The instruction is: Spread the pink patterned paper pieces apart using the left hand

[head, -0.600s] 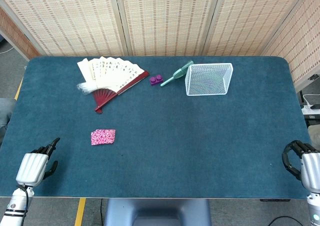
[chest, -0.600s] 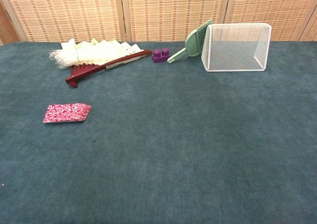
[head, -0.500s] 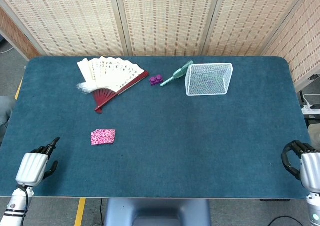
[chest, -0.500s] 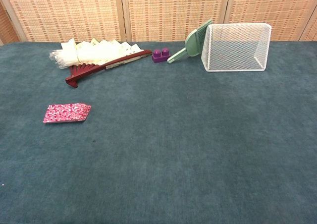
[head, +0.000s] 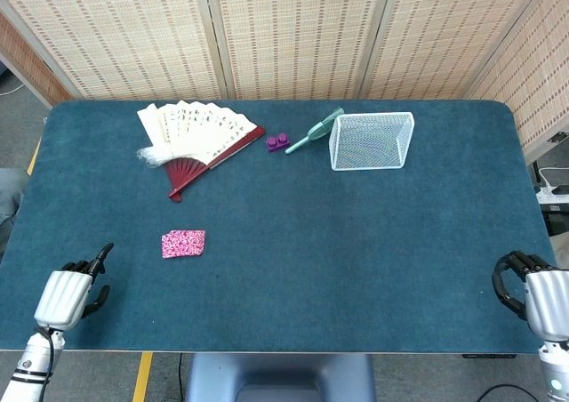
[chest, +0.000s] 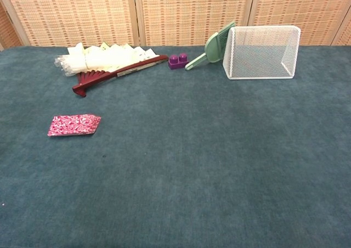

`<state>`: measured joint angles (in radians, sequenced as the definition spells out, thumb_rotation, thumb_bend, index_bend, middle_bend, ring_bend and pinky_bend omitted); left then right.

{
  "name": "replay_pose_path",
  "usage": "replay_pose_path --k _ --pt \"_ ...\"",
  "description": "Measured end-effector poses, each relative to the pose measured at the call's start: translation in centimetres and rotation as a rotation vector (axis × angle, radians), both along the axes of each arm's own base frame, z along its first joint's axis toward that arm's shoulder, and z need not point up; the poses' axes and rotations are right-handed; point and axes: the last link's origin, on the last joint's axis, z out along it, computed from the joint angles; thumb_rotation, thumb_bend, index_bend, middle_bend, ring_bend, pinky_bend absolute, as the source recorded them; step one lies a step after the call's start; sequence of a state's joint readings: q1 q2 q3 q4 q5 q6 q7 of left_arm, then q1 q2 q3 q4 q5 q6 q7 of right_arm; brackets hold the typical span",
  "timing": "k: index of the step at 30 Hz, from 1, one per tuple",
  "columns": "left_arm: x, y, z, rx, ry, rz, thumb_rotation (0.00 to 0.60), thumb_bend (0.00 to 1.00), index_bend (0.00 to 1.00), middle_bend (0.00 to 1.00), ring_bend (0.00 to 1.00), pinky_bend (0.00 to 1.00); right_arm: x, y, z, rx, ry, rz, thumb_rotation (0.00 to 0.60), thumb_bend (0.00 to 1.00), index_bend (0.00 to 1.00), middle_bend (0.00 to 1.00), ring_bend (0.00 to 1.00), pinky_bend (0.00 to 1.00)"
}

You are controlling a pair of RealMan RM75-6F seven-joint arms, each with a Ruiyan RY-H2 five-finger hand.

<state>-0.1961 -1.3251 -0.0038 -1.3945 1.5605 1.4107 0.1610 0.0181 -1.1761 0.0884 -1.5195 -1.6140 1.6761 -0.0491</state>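
The pink patterned paper pieces [head: 183, 243] lie in one small overlapped stack on the blue table, left of centre; the chest view shows the same stack [chest: 74, 124] at its left. My left hand [head: 65, 294] hovers at the near left edge, well short of the stack and to its left, with one finger stretched toward the table and nothing in it. At the near right edge my right hand [head: 532, 292] has its fingers curled in, holding nothing. Neither hand appears in the chest view.
An opened paper fan [head: 200, 135] with red ribs lies at the back left. Beside it are a purple brick [head: 278, 141], a green scoop [head: 313, 132] and a white wire basket [head: 372, 140] on its side. Woven screens stand behind the table [head: 356, 242].
My left hand has crept slightly forward and to the right at the table edge. The right hand has shifted a little inward. The paper stack has not moved.
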Motion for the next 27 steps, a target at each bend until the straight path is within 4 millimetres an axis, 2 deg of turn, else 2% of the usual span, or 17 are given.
replay_pose_path --k 2,4,12,21,27 --pt "0.4 0.3 -0.3 0.01 -0.003 -0.021 0.6 0.4 0.14 0.91 0.94 0.96 0.0 0.0 -0.2 0.013 0.002 -0.002 0.6 0.46 0.75 0.55 0.59 0.89" --pt "1.0 0.6 -0.6 0.027 0.004 -0.044 0.6 0.4 0.21 1.0 1.0 1.0 0.0 0.0 -0.3 0.023 0.004 0.001 0.6 0.46 0.75 0.55 0.59 0.89" --pt "4.0 2.5 -2.3 -0.018 -0.006 -0.037 0.6 0.4 0.22 1.0 1.0 1.0 0.0 0.2 -0.3 0.042 0.0 0.009 0.6 0.47 0.74 0.55 0.59 0.89" --pt "6.5 6.2 -5.0 -0.102 0.001 0.105 0.6 0.43 0.23 1.0 1.0 1.0 0.0 0.1 0.0 0.046 -0.011 0.011 0.6 0.46 0.73 0.55 0.59 0.89" --pt "8.3 8.0 -7.7 -0.122 -0.01 0.216 0.6 0.43 0.23 1.0 1.0 1.0 0.0 0.2 0.2 0.051 -0.018 0.014 0.6 0.47 0.73 0.55 0.59 0.89"
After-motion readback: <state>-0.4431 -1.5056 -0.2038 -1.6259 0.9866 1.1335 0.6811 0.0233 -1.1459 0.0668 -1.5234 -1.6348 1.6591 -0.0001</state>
